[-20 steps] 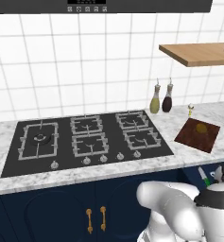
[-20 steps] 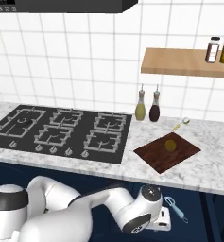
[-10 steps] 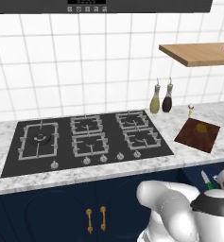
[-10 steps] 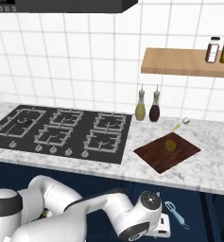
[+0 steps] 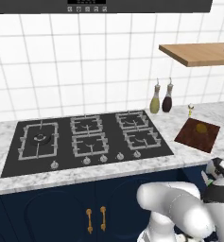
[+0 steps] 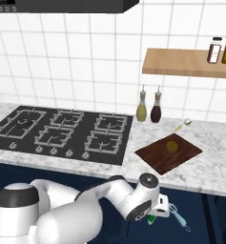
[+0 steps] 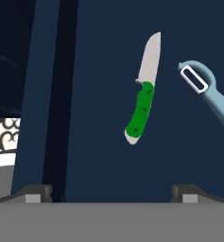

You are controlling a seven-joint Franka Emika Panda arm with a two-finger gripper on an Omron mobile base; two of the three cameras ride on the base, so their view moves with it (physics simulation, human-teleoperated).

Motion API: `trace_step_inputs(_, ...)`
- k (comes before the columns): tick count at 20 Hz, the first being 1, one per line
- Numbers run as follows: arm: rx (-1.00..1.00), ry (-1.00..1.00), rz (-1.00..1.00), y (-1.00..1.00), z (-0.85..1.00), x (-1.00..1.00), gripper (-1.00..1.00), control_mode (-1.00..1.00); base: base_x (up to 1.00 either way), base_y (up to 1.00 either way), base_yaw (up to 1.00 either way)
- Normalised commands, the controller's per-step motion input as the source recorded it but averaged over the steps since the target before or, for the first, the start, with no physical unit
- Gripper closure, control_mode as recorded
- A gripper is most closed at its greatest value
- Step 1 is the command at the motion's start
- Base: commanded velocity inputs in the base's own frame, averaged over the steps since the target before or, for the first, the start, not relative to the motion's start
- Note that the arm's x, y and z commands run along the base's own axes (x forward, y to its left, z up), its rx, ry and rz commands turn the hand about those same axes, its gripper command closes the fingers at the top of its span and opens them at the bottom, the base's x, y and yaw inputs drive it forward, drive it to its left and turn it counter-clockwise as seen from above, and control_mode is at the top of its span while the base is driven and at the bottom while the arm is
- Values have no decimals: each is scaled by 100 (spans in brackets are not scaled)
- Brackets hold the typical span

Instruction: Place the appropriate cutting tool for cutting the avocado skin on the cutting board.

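Black five-burner stove (image 5: 87, 137) set into marbled grey surface (image 6: 214, 164), two bottles (image 6: 149, 106) stood upright beside it against white tiled wall, wooden shelf (image 6: 186, 62) above carried jars (image 6: 222, 50), light-blue peeler (image 7: 209, 92) lay on dark blue.

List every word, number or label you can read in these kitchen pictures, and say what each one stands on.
None can be read.
Hood panel: small pale marks, too blurred to read.
Jars on the shelf: labels too small to read.
Knife, peeler, cutting board, bottles: no writing.
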Motion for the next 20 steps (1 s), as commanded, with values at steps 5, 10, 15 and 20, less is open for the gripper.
trace_step_inputs(5,6,0,-15,-27,-15,18,-100,-100,0,0,0)
trace_step_inputs(10,7,0,-19,-4,-15,7,-100,-100,0,0,0)
trace_step_inputs(15,1,0,-13,0,-30,0,-100,-100,0,0,0)
trace_step_inputs(20,0,0,-2,0,-41,5,-100,-100,0,0,0)
